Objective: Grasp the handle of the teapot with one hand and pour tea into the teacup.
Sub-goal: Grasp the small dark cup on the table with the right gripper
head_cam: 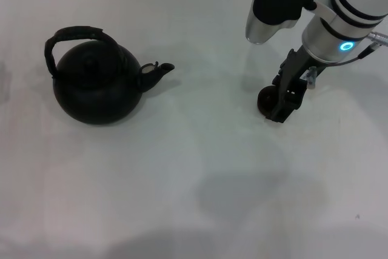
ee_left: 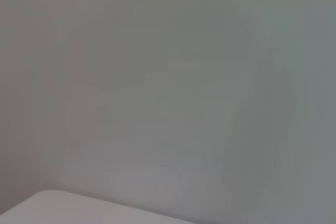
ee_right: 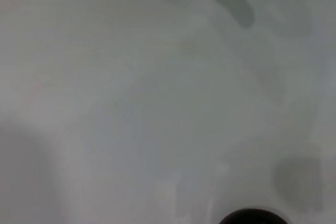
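Observation:
The matte-black teapot (head_cam: 97, 89) stands upright on the left of the white table (head_cam: 200, 174). Its arched handle (head_cam: 76, 33) curves over the lid and its spout (head_cam: 159, 71) points right. Far to the right sits the small dark teacup (head_cam: 265, 100), half hidden by my right gripper (head_cam: 284, 108), which reaches down right against it. I cannot make out whether it holds the cup. The right wrist view shows only a dark curved rim of the teacup (ee_right: 253, 217) at the picture's edge. My left gripper is out of view.
Bare white tabletop lies between the teapot and the cup. A silver and black cylinder of the right arm (head_cam: 273, 4) hangs above the table behind the cup. The left wrist view shows a plain grey surface and a pale corner (ee_left: 47, 208).

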`<state>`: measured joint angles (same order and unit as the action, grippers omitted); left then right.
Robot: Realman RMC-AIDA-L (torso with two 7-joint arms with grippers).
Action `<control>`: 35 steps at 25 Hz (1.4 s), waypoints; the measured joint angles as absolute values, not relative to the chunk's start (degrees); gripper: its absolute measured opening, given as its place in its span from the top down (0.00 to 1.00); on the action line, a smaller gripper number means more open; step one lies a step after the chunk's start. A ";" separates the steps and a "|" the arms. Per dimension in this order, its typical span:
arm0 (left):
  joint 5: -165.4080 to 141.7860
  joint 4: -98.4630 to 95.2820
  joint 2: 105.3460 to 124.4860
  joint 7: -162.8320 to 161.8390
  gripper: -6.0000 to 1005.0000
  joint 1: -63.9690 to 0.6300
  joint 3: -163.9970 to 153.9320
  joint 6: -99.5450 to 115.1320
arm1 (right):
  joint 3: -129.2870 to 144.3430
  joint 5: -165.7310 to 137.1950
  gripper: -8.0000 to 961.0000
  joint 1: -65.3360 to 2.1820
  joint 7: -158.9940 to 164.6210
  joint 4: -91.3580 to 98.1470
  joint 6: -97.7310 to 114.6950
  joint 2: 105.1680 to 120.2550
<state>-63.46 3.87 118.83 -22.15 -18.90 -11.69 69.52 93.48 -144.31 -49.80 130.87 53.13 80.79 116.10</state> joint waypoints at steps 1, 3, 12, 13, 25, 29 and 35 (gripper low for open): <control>-63.46 3.87 118.83 -22.15 0.32 -18.90 -11.69 69.52 | 93.67 -144.29 0.15 -49.80 130.87 53.02 80.61 116.10; -63.46 3.87 118.83 -22.15 0.32 -18.90 -11.69 69.52 | 94.14 -144.21 0.15 -49.79 130.87 52.70 80.09 116.12; -63.46 3.68 118.82 -22.15 0.32 -18.90 -11.69 69.52 | 94.66 -143.76 0.15 -49.93 130.87 51.93 79.16 116.19; -63.46 3.59 118.83 -22.15 0.32 -18.89 -11.69 69.52 | 94.66 -143.76 0.15 -49.93 130.87 51.93 79.17 116.19; -63.46 3.37 118.83 -22.15 0.32 -18.94 -11.69 69.52 | 94.66 -143.70 0.15 -49.62 130.87 52.36 79.11 116.20; -63.46 3.34 118.83 -22.15 0.32 -18.98 -11.69 69.52 | 94.66 -143.64 0.15 -49.55 130.87 52.40 78.97 116.19; -63.46 3.33 118.83 -22.15 0.32 -18.92 -11.61 69.52 | 94.66 -143.38 0.15 -49.48 130.87 52.49 78.69 116.19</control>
